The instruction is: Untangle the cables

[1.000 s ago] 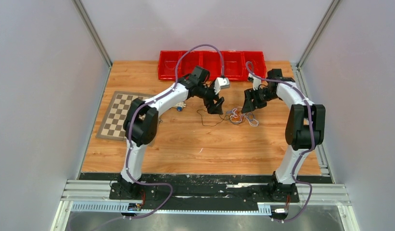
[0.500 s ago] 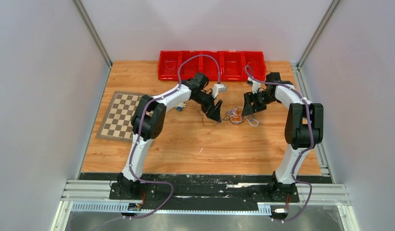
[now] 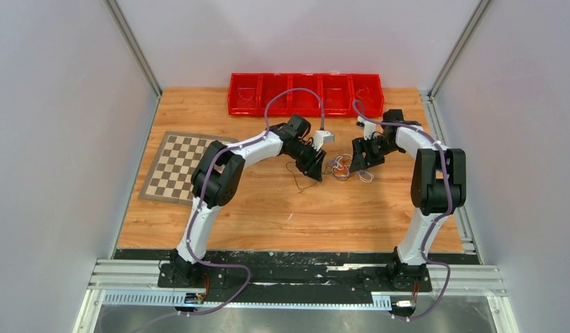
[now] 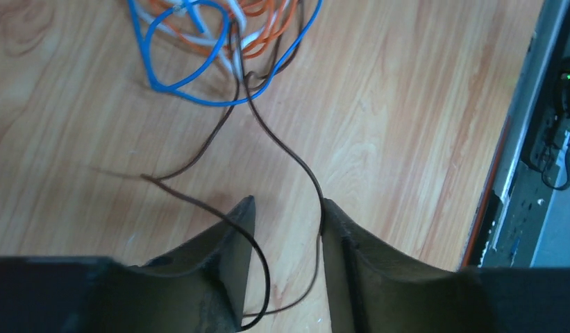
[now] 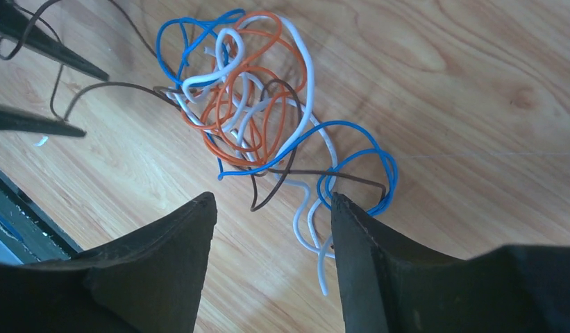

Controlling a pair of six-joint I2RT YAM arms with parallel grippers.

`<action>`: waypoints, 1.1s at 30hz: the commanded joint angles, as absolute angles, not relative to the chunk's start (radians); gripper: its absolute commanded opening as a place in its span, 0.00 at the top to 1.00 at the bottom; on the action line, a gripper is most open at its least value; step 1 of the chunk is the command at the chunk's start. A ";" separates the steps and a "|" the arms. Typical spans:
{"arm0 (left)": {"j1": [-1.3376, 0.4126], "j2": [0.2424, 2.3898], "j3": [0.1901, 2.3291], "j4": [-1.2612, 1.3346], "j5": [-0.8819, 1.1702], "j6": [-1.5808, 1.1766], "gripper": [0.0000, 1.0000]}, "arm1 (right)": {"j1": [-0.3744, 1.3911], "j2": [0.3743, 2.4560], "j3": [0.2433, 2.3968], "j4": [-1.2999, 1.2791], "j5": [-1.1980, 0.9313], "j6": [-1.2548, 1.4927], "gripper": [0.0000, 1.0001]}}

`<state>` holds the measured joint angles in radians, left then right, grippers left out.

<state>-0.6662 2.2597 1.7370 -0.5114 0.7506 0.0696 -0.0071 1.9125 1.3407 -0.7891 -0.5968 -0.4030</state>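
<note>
Orange, blue, white and dark cables [image 3: 346,168] lie knotted on the surface [image 3: 268,208], flanked by the left fingers [image 3: 316,173] and right fingers [image 3: 356,161]. From the left wrist, the fingers [image 4: 287,207] are narrowly parted and unclamped. A dark cable [image 4: 299,163] loops through the gap, running ahead to the knot. From the right wrist, the fingers [image 5: 273,201] are wide and empty. The knot lies just ahead, with a white tail [image 5: 321,274] between them.

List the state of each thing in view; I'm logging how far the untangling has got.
left gripper: open, low over the table.
right gripper: open, holding nothing.
cables: knotted in one clump, lying on the table.
dark cable: trails out of the clump, passes through the left gripper's gap, unclamped.
red bins: upright, in a row at the far edge.
checkerboard mat: lying flat.
</note>
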 commanded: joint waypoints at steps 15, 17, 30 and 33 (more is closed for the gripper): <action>-0.548 1.599 1.444 -0.573 0.887 0.338 1.00 | 0.017 1.986 1.321 -0.641 -0.247 -0.379 0.49; -0.527 1.570 1.479 -0.613 0.901 0.349 1.00 | 0.031 1.998 1.317 -0.637 -0.220 -0.389 0.53; -0.475 1.575 1.621 -0.797 0.923 0.450 1.00 | 0.040 1.638 1.268 -0.619 -0.846 -0.444 0.18; -0.474 1.572 1.624 -0.784 0.926 0.443 1.00 | 0.106 1.542 1.228 -0.540 -0.937 -0.427 0.11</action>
